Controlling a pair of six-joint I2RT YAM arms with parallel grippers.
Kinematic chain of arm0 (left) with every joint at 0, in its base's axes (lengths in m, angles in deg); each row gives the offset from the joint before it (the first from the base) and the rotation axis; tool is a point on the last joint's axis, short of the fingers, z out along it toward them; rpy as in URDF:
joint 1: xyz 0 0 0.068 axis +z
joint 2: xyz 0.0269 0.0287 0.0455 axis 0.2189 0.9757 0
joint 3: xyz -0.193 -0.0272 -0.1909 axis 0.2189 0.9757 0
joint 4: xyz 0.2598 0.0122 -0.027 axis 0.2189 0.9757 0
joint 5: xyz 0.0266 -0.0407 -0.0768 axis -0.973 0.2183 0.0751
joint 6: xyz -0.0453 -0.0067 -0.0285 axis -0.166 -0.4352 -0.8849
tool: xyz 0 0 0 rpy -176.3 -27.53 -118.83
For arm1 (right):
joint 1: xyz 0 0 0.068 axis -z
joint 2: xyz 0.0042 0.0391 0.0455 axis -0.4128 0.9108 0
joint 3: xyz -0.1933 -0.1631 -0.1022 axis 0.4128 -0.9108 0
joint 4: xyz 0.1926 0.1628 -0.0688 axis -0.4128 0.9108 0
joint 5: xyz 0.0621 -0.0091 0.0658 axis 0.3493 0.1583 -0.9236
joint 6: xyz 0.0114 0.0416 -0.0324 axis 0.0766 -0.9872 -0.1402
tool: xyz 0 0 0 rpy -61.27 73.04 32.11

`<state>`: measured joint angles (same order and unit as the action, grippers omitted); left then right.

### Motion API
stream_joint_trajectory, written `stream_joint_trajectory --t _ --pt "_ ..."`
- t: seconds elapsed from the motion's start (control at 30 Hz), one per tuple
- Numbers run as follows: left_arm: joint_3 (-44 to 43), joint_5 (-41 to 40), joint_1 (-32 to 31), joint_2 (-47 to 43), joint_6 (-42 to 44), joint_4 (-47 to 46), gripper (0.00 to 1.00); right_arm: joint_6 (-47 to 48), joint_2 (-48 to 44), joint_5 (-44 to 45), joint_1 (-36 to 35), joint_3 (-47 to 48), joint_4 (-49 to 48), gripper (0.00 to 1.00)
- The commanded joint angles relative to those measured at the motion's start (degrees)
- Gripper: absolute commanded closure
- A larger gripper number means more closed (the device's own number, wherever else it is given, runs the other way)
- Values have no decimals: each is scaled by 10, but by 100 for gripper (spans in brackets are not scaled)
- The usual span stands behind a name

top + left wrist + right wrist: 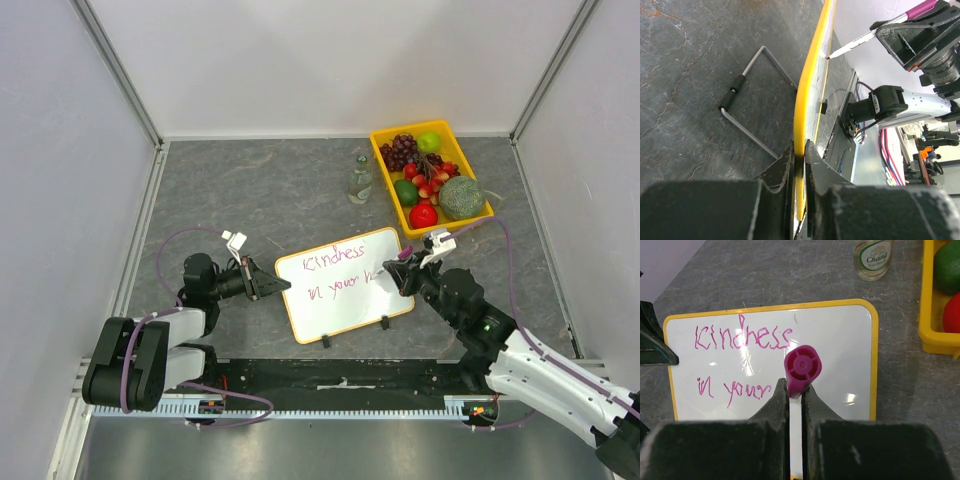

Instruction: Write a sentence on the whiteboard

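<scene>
The whiteboard point(345, 300) lies on the bench point(260, 190) between the arms. The left tool point(264, 285) pinches its yellow edge, probably to steady it. The right tool point(408, 268) clamps a pink marker point(801, 366), tip at the board where the sentence point(742, 337) stops at the "h" after "your".

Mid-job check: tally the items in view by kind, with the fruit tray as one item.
whiteboard: 1
marker: 1
glass bottle: 1
yellow fruit tray: 1
Total: 4
</scene>
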<state>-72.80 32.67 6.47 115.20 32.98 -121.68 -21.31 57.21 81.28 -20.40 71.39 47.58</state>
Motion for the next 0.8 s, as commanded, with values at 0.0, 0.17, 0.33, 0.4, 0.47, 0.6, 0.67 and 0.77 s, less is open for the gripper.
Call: stream_joint_trajectory --t 0.0,0.17,0.33,0.4,0.47,0.6,0.67,0.77 --pt "-6 -8 -1 8 6 1 98 6 -4 11 1 33 1 100" --pt "-6 -8 -1 7 6 1 98 4 -8 18 1 32 2 100" --pt "-6 -8 -2 8 6 1 98 5 -3 30 1 25 2 100" --pt "-6 -8 -1 7 6 1 98 6 0 34 1 22 1 100" --pt "-6 -8 -1 7 6 1 98 4 3 37 1 19 1 100" --pt "-6 -8 -1 7 6 1 98 5 3 46 1 15 4 100" --pt "-6 -8 -2 7 6 1 98 7 3 49 1 16 6 100" --pt "-6 -8 -1 7 6 0 98 11 3 61 1 20 13 100"
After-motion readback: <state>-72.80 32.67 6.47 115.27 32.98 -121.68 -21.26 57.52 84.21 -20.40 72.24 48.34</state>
